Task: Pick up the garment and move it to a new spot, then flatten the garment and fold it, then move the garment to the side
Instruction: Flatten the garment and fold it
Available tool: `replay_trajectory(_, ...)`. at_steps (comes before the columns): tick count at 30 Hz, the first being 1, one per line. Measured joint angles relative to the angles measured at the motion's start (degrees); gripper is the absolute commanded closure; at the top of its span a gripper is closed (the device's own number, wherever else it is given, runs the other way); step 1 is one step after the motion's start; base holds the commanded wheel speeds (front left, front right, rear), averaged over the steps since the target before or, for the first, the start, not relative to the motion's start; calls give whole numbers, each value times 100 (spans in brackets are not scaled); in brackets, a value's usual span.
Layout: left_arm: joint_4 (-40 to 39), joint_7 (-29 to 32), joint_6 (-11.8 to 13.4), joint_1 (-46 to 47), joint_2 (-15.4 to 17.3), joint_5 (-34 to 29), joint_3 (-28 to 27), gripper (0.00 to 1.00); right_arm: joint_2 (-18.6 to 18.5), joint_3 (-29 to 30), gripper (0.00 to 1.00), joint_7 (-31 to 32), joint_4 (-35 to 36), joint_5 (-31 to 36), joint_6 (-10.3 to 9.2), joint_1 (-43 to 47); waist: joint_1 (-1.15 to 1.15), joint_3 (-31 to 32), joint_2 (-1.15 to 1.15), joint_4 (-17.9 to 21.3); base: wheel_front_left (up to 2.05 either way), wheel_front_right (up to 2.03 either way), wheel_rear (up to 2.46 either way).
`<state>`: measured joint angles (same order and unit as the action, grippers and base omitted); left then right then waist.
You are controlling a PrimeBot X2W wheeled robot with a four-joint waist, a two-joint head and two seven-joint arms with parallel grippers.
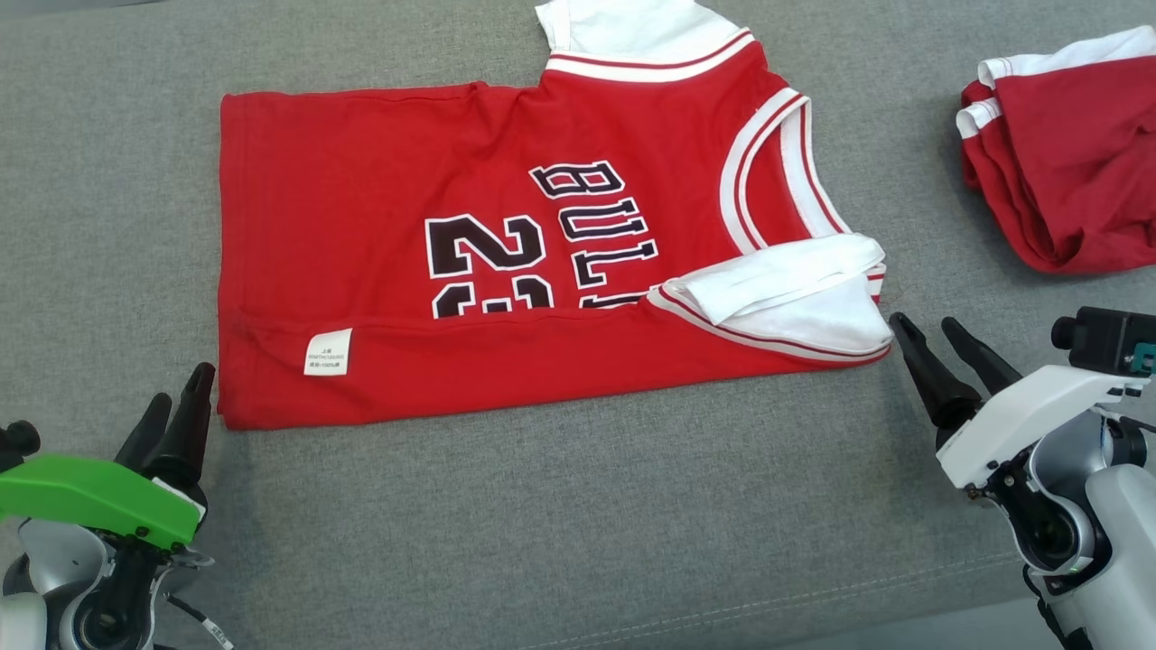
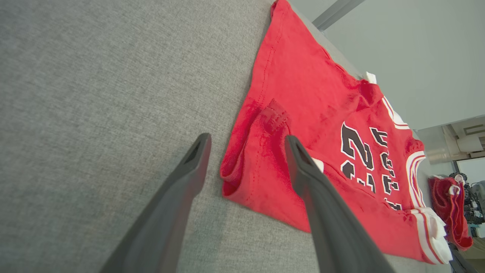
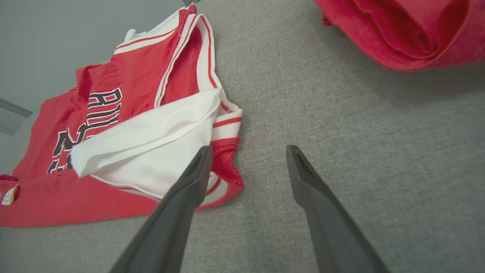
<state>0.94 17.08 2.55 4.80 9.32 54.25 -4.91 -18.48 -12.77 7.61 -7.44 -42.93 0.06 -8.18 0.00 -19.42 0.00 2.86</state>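
The garment (image 1: 470, 271), a red jersey with white trim and black "BULLS" lettering, lies spread on the grey cushion with its near long edge folded up over the print, a white care label showing on the fold. My left gripper (image 1: 185, 393) stands open just off the garment's (image 2: 303, 125) near left corner, holding nothing. My right gripper (image 1: 928, 329) is open beside the white-lined sleeve (image 3: 151, 140) at the garment's near right corner, one fingertip (image 3: 202, 155) at the cloth's edge, nothing between the fingers.
A second red-and-white garment (image 1: 1066, 144) lies bunched at the far right, seen also in the right wrist view (image 3: 405, 30). Grey cushion (image 1: 578, 524) stretches in front of the jersey, with its front seam near the bottom edge.
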Motion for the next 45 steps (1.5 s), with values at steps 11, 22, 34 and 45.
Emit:
replay_trajectory(11, 35, 186, -118, -161, 42, 203, 104, 0, 165, -182, 0, -63, -114, 0, 121, 69, 0, -74, 0, -33, 0, 0, 0)
replay_trajectory(22, 137, 263, -220, -382, 57, 291, 92, 0, 21, -100, 0, -190, 203, -3, 245, 209, 0, 145, 0, -20, 0, 0, 0)
replay_trajectory(34, 101, 467, -263, -430, 142, 189, 357, 0, -138, -403, 0, 111, 180, 140, 250, 368, 0, 106, 0, -46, 0, 0, 0)
replay_trajectory(45, 129, 567, -289, -164, 279, 32, 513, 0, -103, -497, 0, 281, -35, 167, 241, 41, 0, 22, 0, -156, 0, 0, 0)
